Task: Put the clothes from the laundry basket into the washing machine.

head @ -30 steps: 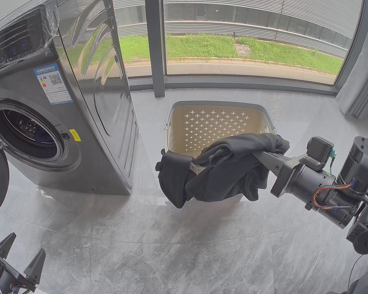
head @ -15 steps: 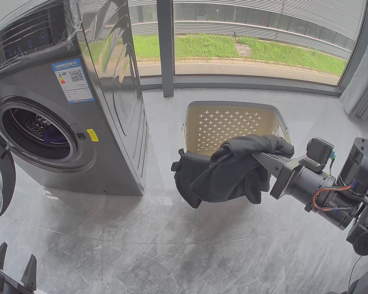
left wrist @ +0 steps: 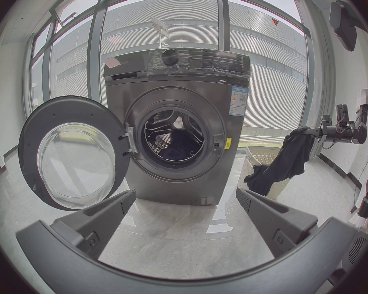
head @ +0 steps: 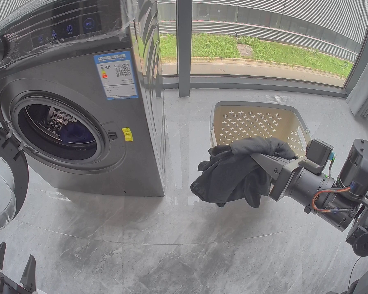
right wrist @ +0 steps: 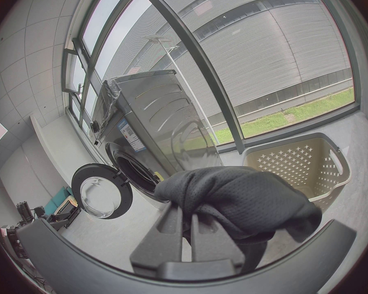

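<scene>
Dark garment (head: 231,172) clamped in right fingers (right wrist: 163,233) by basket (head: 253,121); left fingers (left wrist: 98,215) spread wide; left wrist view: clothes (left wrist: 183,150) inside drum (left wrist: 157,133).

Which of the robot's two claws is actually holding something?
The right gripper: it is shut on a dark garment hanging by the laundry basket. The left gripper is open and empty, low before the washing machine.

Right gripper (head: 256,159) clamped on garment (head: 227,176), arm outstretched; left gripper (head: 14,261) fingers apart.
</scene>
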You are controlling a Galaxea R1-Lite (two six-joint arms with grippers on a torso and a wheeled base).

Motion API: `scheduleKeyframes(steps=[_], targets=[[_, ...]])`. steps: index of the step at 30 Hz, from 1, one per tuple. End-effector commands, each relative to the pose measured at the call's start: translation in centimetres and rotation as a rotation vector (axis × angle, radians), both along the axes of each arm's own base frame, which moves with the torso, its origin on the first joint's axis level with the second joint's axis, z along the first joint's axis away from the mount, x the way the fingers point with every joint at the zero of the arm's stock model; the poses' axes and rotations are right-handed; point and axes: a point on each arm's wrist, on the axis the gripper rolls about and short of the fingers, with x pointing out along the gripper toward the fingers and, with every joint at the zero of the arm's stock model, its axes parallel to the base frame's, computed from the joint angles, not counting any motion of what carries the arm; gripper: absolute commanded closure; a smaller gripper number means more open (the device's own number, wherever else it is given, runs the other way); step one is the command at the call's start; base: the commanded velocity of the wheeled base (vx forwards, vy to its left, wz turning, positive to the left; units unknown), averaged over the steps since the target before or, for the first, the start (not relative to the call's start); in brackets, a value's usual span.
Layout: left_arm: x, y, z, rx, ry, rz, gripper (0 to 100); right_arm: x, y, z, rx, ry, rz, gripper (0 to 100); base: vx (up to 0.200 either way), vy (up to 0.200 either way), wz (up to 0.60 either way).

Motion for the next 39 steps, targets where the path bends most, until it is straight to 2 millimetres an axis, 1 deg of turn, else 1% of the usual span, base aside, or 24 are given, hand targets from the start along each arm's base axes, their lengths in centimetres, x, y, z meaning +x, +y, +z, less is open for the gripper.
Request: scheduleKeyframes(steps=[1, 8, 14, 17, 32, 39], targets=[[0.02, 0.0, -0.48, 0.0, 0.003, 0.001, 0, 0.04, 0.05, -0.08, -0.002, 0.002, 0.002, 100, 0.0, 0.2, 0.0], [0.02, 0.0, -0.51, 0.003, 0.002, 0.009, 0, 0.03, 0.04, -0.19, -0.002, 0.008, 0.002, 100, 0.0, 0.2, 0.0], [0.02, 0.0, -0.55, 0.01, 0.007, 0.006, 0, 0.01, 0.03, -0.14, -0.002, 0.004, 0.004, 100, -0.2, 0.2, 0.0], [0.04, -0.01, -0.55, 0.012, 0.009, 0.003, 0, -0.01, 0.02, -0.17, -0.003, 0.005, 0.004, 100, 0.0, 0.0, 0.0], [0.04, -0.01, -0.6, 0.014, 0.013, 0.0, 0, -0.09, -0.05, -0.47, -0.01, 0.015, 0.004, 100, -0.2, 0.0, 0.0], [0.04, -0.01, -0.6, 0.014, 0.013, 0.0, 0, -0.09, -0.05, -0.47, -0.01, 0.015, 0.004, 100, 0.0, 0.0, 0.0]])
